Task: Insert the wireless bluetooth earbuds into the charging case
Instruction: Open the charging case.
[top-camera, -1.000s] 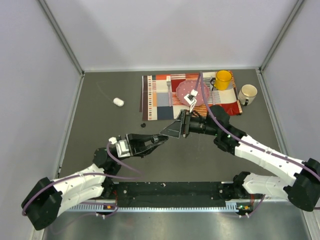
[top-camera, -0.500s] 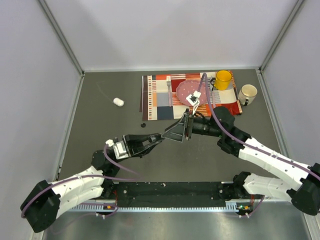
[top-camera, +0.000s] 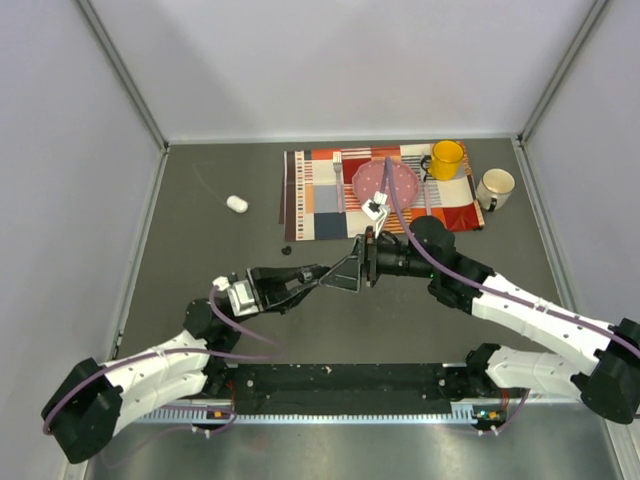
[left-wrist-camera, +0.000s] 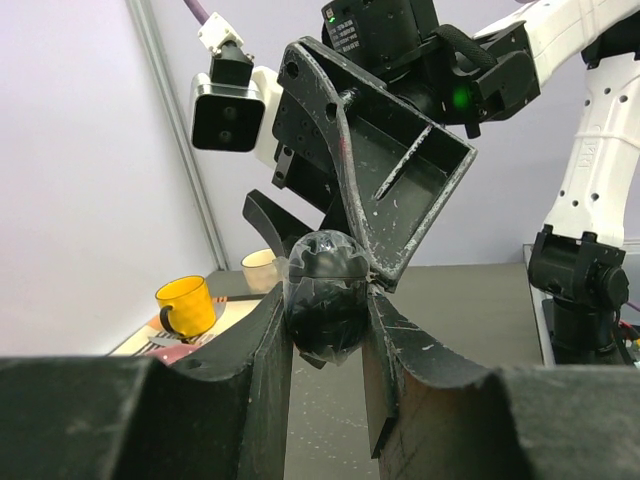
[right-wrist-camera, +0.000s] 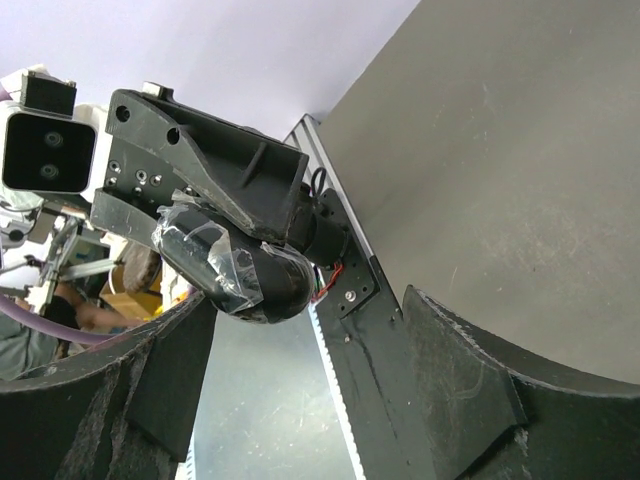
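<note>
My left gripper (top-camera: 322, 276) is shut on a black oval pod wrapped in clear tape (left-wrist-camera: 322, 275) and holds it above the table, in the middle. It shows between the fingers in the left wrist view (left-wrist-camera: 325, 302). My right gripper (top-camera: 342, 276) is open and meets it from the right. One of its fingers (left-wrist-camera: 390, 180) lies against the pod's top. In the right wrist view (right-wrist-camera: 310, 375) the pod (right-wrist-camera: 240, 272) sits just ahead of the left finger. A tiny black earbud (top-camera: 285, 249) lies on the table. A white oval pod (top-camera: 236, 204) lies far left. No white earbuds show.
A checked placemat (top-camera: 320, 195) at the back holds a pink plate (top-camera: 402, 188), a fork and a yellow mug (top-camera: 446, 158). A white mug (top-camera: 494, 187) stands to its right. Grey walls close in the table on both sides.
My right gripper has turned and come down a little onto the pod held by my left gripper. The left arm has barely moved.
</note>
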